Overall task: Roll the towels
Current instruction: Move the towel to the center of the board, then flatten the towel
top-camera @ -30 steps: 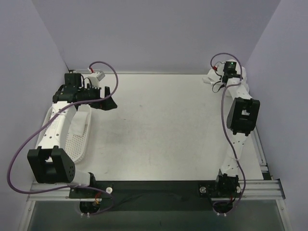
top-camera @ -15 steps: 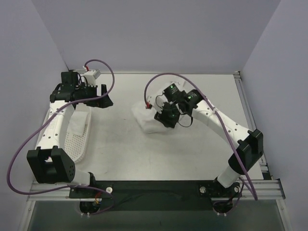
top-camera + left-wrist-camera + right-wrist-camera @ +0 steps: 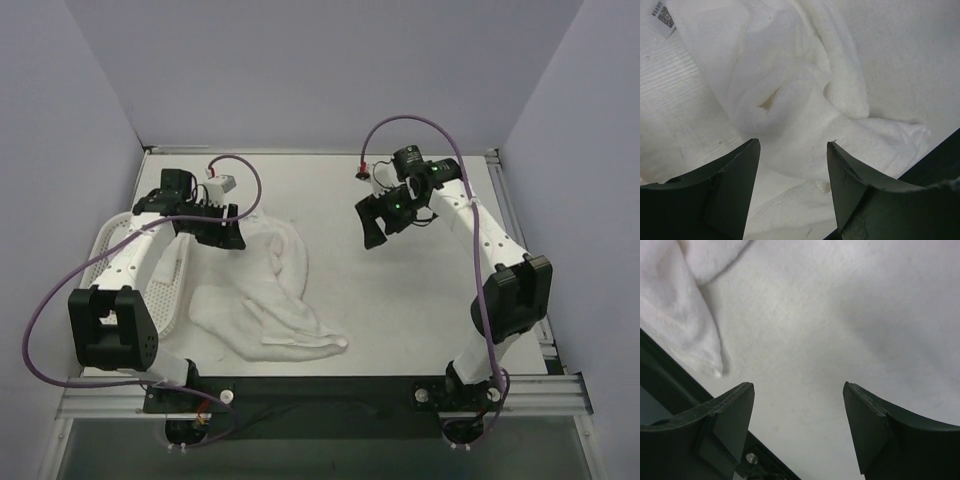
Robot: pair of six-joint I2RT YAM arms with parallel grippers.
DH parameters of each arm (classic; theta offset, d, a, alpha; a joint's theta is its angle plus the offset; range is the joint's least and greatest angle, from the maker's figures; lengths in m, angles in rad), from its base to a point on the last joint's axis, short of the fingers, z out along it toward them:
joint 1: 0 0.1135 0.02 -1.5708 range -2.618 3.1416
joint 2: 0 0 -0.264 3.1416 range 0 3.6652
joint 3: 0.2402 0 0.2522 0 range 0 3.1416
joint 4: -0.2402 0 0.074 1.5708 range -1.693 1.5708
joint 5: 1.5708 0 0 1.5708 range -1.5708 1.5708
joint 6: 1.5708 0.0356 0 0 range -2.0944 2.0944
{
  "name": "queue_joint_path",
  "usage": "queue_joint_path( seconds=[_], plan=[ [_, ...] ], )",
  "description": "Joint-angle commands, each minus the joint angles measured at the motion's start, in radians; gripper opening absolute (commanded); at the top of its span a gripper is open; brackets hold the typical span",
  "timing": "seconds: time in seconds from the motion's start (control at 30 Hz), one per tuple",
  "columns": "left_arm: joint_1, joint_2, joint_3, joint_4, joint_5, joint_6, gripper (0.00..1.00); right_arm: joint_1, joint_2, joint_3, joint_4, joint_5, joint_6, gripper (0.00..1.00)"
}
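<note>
A white towel (image 3: 285, 295) lies crumpled and stretched out on the table, from beside the left gripper down toward the front edge. My left gripper (image 3: 230, 236) hovers over its far end with jaws apart. In the left wrist view the towel (image 3: 805, 100) fills the space under the open left gripper (image 3: 792, 142), and a small tag (image 3: 662, 15) shows at the top left. My right gripper (image 3: 371, 222) hangs open over bare table right of the towel. In the right wrist view nothing is between the fingers of the right gripper (image 3: 797, 385), and a towel corner (image 3: 685, 315) lies at the upper left.
A white perforated basket (image 3: 160, 318) stands at the table's left edge, under the left arm, with a white cloth (image 3: 172, 262) in it. The black front rail (image 3: 320, 390) runs along the near edge. Purple walls close in the table on three sides.
The right arm carried a towel from the far right corner to the middle, then opened and drew back right. The towel now lies spread left of centre. The left gripper came down over it.
</note>
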Motion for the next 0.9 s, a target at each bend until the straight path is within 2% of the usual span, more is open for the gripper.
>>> queue_joint_path(
  seconds=[0.0, 0.07, 0.13, 0.17, 0.2, 0.27, 0.43, 0.57, 0.67, 0.87],
  plan=[
    [0.0, 0.021, -0.005, 0.011, -0.049, -0.042, 0.66, 0.035, 0.119, 0.111, 0.018, -0.042, 0.144, 0.71],
    [0.023, 0.014, -0.008, 0.032, 0.007, -0.072, 0.65, 0.064, 0.181, 0.18, 0.042, -0.061, 0.223, 0.7],
    [0.121, -0.026, -0.025, 0.069, 0.145, -0.12, 0.66, 0.141, 0.228, 0.235, 0.071, -0.035, 0.269, 0.7],
    [0.147, -0.043, -0.028, 0.11, 0.226, -0.14, 0.68, 0.168, 0.241, 0.248, 0.082, -0.018, 0.279, 0.7],
    [0.208, -0.078, -0.037, 0.138, 0.268, -0.155, 0.71, 0.222, 0.26, 0.26, 0.108, 0.009, 0.292, 0.71],
    [0.247, -0.11, -0.04, 0.206, 0.326, -0.217, 0.77, 0.265, 0.276, 0.271, 0.139, 0.029, 0.328, 0.72],
    [0.292, -0.181, 0.007, 0.232, 0.322, -0.247, 0.86, 0.392, 0.355, 0.318, 0.194, 0.077, 0.349, 0.75],
    [0.439, -0.137, 0.057, 0.247, 0.435, -0.349, 0.86, 0.535, 0.431, 0.384, 0.194, 0.213, 0.339, 0.78],
    [0.499, -0.101, 0.075, 0.253, 0.474, -0.382, 0.86, 0.604, 0.494, 0.442, 0.193, 0.279, 0.303, 0.79],
    [0.524, -0.103, 0.054, 0.267, 0.49, -0.392, 0.86, 0.662, 0.606, 0.53, 0.183, 0.316, 0.277, 0.76]
  ],
)
